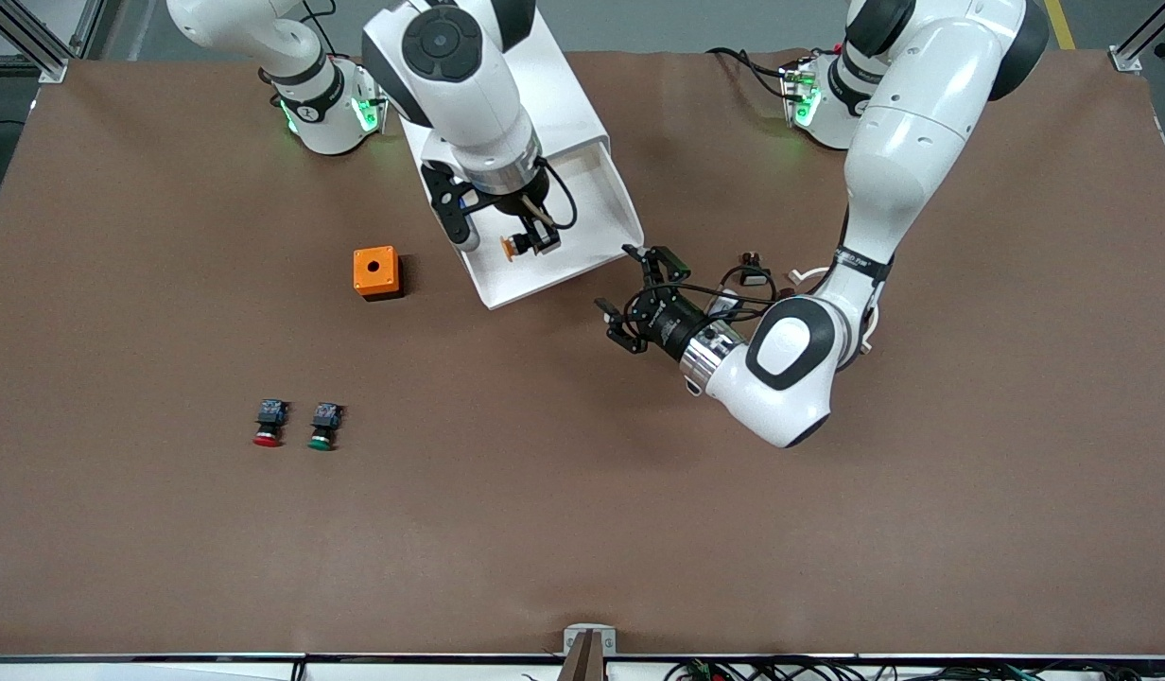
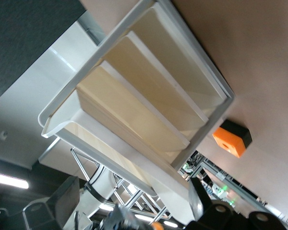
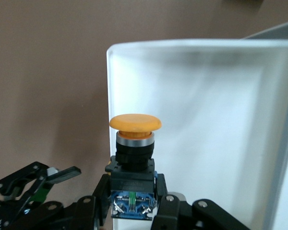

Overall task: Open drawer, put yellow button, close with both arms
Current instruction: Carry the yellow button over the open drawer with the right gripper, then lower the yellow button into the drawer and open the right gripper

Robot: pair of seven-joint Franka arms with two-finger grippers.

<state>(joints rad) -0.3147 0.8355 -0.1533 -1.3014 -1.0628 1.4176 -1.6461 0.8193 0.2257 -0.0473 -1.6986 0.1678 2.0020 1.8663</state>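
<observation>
- The top drawer (image 1: 606, 203) of the white cabinet (image 1: 564, 90) is being shown pulled out, toward the front camera, with its white floor lying in plain sight.
- The yellow button (image 1: 512, 246) is being held up in the air over this open drawer by the right gripper (image 1: 533, 236); the fingers are being kept clamped on the black-and-blue body of the button.
- In the right wrist view the yellow cap (image 3: 135, 122) is being seen pointing away from the gripper, with the drawer's white floor and a rim of it underneath.
- The left gripper (image 1: 639, 303) is being held well above the brown table (image 1: 582, 530), just beside the front corner of the drawer at the left arm's end; its fingers are being kept wide apart and nothing is being held between them.
- In the left wrist view the lower drawers (image 2: 149, 105) are being seen stacked in the cabinet under the open one.
- An orange box (image 1: 375, 272) is being seen on the table beside the drawer, toward the right arm's end.
- A red-capped button (image 1: 269, 423) and a green-capped button (image 1: 323, 427) are lying side by side, nearer to the front camera than the orange box.
</observation>
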